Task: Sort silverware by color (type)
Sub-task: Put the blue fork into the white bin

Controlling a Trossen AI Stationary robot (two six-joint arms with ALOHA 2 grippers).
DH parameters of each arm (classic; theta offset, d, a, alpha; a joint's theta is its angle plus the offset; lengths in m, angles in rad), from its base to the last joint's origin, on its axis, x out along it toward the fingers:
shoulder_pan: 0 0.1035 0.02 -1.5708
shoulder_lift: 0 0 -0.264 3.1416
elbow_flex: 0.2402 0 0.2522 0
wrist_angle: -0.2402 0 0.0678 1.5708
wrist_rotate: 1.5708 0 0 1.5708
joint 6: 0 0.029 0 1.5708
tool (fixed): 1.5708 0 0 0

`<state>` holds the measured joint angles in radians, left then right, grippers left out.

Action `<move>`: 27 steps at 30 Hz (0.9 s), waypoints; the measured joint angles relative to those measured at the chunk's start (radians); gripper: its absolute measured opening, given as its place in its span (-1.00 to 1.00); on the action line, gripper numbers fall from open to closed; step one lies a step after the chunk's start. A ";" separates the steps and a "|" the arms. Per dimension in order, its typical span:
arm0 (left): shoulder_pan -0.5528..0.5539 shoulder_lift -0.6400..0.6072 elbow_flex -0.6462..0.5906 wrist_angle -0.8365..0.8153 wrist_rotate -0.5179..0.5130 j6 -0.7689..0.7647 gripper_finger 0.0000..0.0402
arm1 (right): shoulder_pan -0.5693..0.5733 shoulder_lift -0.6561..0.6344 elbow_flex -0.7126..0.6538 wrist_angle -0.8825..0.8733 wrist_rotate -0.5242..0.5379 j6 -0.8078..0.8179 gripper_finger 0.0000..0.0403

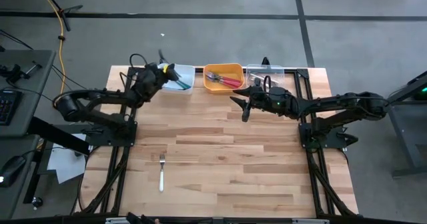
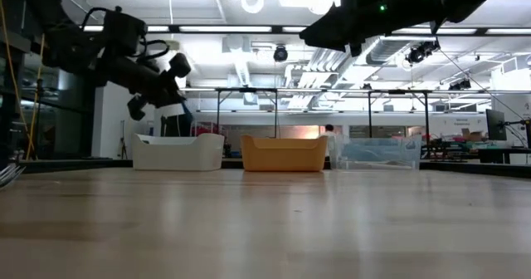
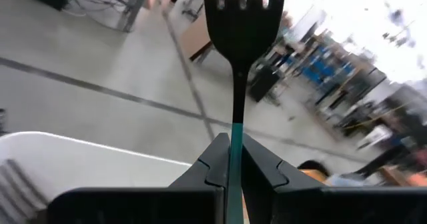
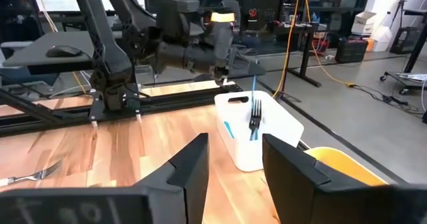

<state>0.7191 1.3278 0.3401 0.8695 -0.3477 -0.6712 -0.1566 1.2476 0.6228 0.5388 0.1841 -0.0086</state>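
The blue-handled metal fork (image 3: 235, 64) sits clamped in the left gripper (image 3: 233, 159) over the white rectangular bin (image 1: 185, 72); the right gripper (image 4: 235, 159) gapes empty; one silver fork (image 1: 161, 171) remains (bins mostly filled).

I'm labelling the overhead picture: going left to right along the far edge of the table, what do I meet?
Left end effector holding a blue-handled fork over the white bin → orange bin → clear bin, with the right end effector just in front.
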 joint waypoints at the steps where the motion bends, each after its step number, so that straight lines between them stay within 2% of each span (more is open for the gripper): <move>1: 0.009 0.010 0.008 -0.019 0.000 0.017 -0.93 | 0.000 0.000 0.000 0.000 0.000 0.000 -0.34; 9: 0.027 0.114 0.069 -0.082 0.032 0.021 -0.93 | 0.000 0.000 0.000 0.003 0.000 0.000 -0.34; 13: 0.024 0.131 0.113 -0.169 0.074 0.098 -0.92 | 0.000 0.000 0.000 0.003 0.000 0.000 -0.34; 16: 0.024 0.106 0.208 -0.389 0.095 0.221 -0.93 | 0.000 0.000 0.000 0.003 0.000 0.000 -0.34; 23: 0.037 0.082 0.587 -1.177 0.099 0.646 -0.93 | 0.000 0.000 0.000 0.000 0.000 -0.018 -0.34; 25: 0.051 0.095 0.672 -1.334 0.087 0.793 -0.94 | 0.000 0.000 0.000 -0.001 0.000 -0.018 -0.34; 27: 0.067 0.105 0.717 -1.412 0.066 0.908 -0.94 | 0.000 0.000 0.000 -0.003 0.000 -0.019 -0.34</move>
<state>0.7862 1.4328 1.0570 -0.5429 -0.2814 0.2373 -0.1566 1.2480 0.6224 0.5357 0.1841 -0.0273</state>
